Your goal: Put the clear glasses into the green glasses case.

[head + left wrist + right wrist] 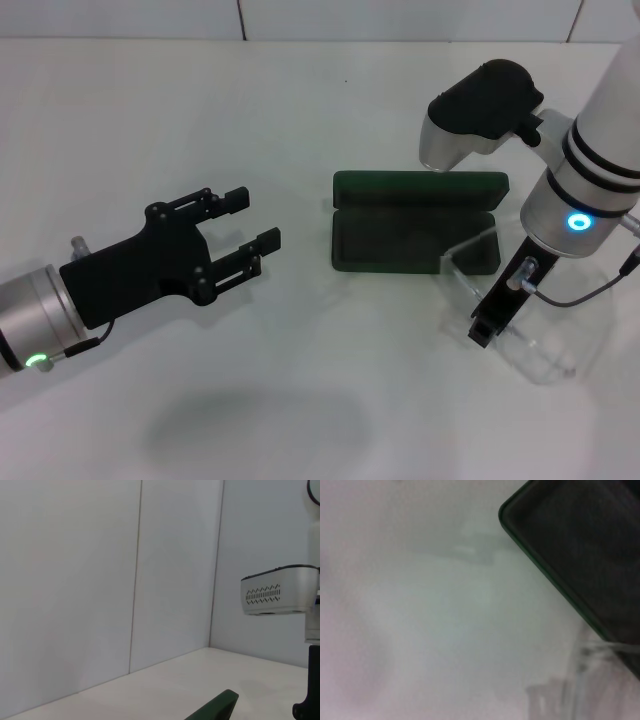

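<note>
- The left arm, a silver cylinder with a small green light at its wrist, reached in from the lower left of the head view, lying low and angled up toward the middle.
- Its black two-fingered left gripper (258, 222) was held with the fingers spread wide apart and nothing between them.
- The right arm, white with black rings and a glowing blue ring light, came down steeply from the upper right, its silver and black wrist camera mounted beside it.
- The slim black right gripper (484, 331) pointed down and to the left; its finger spacing could not be made out.
</note>
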### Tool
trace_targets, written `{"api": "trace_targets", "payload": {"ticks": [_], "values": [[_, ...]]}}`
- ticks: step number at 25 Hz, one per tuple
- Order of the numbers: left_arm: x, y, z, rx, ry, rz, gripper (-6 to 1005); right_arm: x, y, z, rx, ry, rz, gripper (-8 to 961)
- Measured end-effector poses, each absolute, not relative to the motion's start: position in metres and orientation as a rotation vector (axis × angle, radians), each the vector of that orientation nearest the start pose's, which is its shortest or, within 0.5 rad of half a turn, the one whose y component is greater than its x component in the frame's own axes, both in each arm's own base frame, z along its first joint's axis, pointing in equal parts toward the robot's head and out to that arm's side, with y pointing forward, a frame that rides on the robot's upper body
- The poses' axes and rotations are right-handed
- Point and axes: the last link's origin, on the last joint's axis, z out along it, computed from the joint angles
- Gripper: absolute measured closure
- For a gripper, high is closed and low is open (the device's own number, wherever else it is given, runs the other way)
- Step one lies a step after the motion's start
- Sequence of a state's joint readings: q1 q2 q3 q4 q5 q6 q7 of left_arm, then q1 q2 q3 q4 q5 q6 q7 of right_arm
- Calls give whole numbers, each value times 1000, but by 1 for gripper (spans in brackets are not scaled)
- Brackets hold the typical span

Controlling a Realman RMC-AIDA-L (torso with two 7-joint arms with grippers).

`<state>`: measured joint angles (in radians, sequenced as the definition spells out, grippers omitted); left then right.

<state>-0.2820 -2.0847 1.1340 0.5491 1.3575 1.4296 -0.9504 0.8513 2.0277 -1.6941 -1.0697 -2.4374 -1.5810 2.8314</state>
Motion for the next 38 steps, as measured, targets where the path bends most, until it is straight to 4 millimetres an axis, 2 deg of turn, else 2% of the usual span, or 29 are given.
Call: {"api": "trace_targets", "payload": {"ticks": [7, 13, 21, 30, 31, 35, 38], "values": [[-282, 280, -30, -2484, -410, -915, 382, 149, 346, -56, -2659, 1041, -846, 739], [-282, 280, -30, -2483, -411, -915, 383, 149, 345, -52, -2674, 1044, -852, 755], [-283, 278, -28, -2466, -426, -936, 384, 145, 342, -36, -2741, 1033, -802, 824], [-280, 280, -26, -2420, -442, -995, 385, 163, 329, -15, -2873, 1003, -637, 827], [-279, 281, -26, -2409, -446, -1004, 385, 169, 328, -4, -2919, 994, -556, 827], [-280, 283, -27, -2335, -450, -1045, 386, 179, 323, 10, -2997, 930, -422, 827], [-282, 280, -27, -2223, -449, -1101, 386, 187, 319, 20, -3062, 809, -295, 828]]}}
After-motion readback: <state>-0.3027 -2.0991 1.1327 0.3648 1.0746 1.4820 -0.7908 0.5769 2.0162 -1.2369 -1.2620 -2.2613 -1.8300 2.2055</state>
